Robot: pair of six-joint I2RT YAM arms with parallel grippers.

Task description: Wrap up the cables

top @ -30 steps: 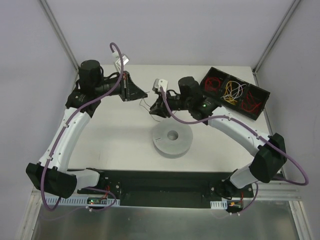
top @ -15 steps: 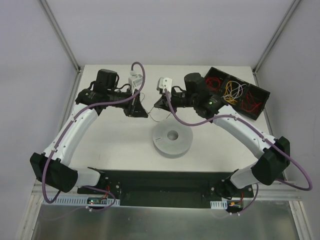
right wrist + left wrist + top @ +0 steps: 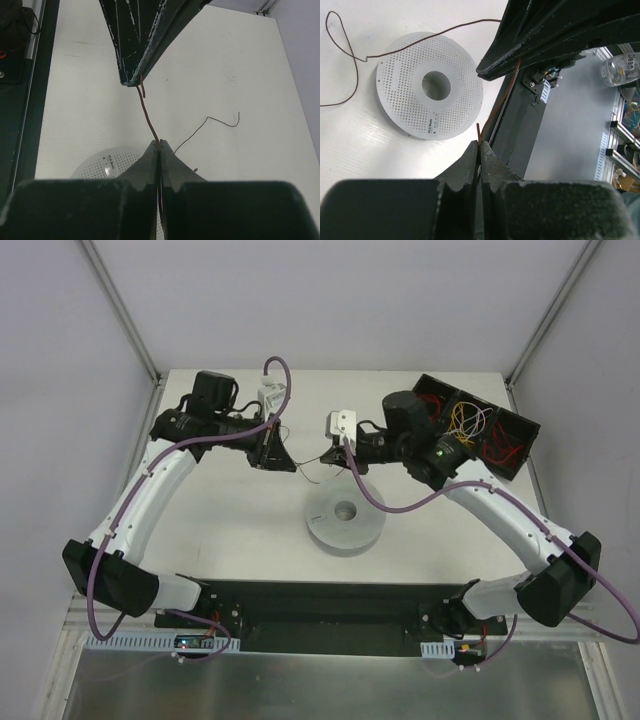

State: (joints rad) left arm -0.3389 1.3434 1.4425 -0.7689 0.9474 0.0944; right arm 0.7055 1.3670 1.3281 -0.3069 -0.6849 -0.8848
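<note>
The cable (image 3: 145, 111), a thin brown-dark wire, runs taut between both grippers above the white table. My left gripper (image 3: 480, 142) is shut on one end, with a short stub poking past its tips. My right gripper (image 3: 159, 144) is shut on the same cable a little further along. In the top view the left gripper (image 3: 288, 466) and right gripper (image 3: 325, 458) face each other closely, just behind the grey perforated spool (image 3: 345, 530). The rest of the cable (image 3: 502, 96) trails in loose loops over the spool (image 3: 400, 85) and the table.
A black three-compartment bin (image 3: 505, 445) with red and yellow wires sits at the back right, close behind the right arm. The table's black front rail (image 3: 330, 605) runs between the arm bases. Slanted frame posts stand at both back corners.
The right gripper has closed on the cable and drawn back to the right. The left arm came down lower, then held still with its grip.
</note>
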